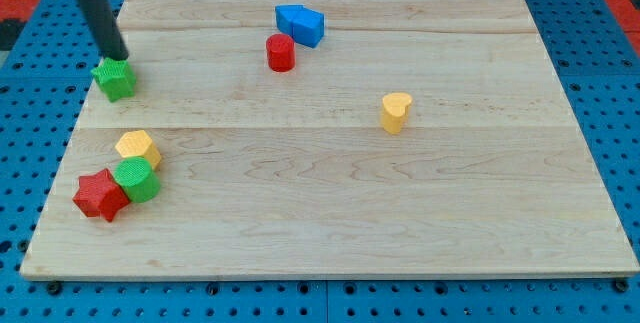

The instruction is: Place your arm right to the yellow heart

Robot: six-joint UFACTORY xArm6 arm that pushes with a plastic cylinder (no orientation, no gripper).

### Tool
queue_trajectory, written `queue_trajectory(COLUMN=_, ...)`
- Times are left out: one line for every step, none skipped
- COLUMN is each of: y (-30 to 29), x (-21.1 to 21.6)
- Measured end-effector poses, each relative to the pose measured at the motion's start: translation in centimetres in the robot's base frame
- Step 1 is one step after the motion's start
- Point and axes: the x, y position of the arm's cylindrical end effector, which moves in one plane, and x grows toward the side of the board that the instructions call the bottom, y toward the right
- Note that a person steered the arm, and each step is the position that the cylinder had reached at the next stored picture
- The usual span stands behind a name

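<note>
So right now my tip (119,56) is sitting way over at the far left of the wooden board (330,233), touching or just about touching the top edge of the green star block (115,80). No fingers to talk about here, it's just a plain dark rod, so nothing is spreading or pinching anything.

The yellow heart (396,111) is standing well apart from all that, out on the right half of the board, roughly mid-depth, with open wood all around it.

So I'm judging this as the very start of the approach: the tip is nowhere near its goal yet. The next move is calling for a long sweep rightward across the board, ending just past the heart's right side.

Stuff to watch: the red cylinder (281,52) and the blue block (301,24) are sitting farther back along the way, so a straight far-side line could be clipping them. The heart itself needs a wide berth too, looping around rather than nudging it. The near-left cluster, yellow hexagon block (138,147), green cylinder (136,179), red star block (100,195), isn't in the path.
</note>
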Motion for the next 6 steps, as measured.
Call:
queue_trajectory(y=2.6, x=5.1)
queue_trajectory(y=5.8, x=7.4)
queue_trajectory(y=7.3, x=7.8)
queue_trajectory(y=18.4, x=5.8)
queue_trajectory(y=28.8, x=9.8)
queue_trajectory(y=37.1, x=13.2)
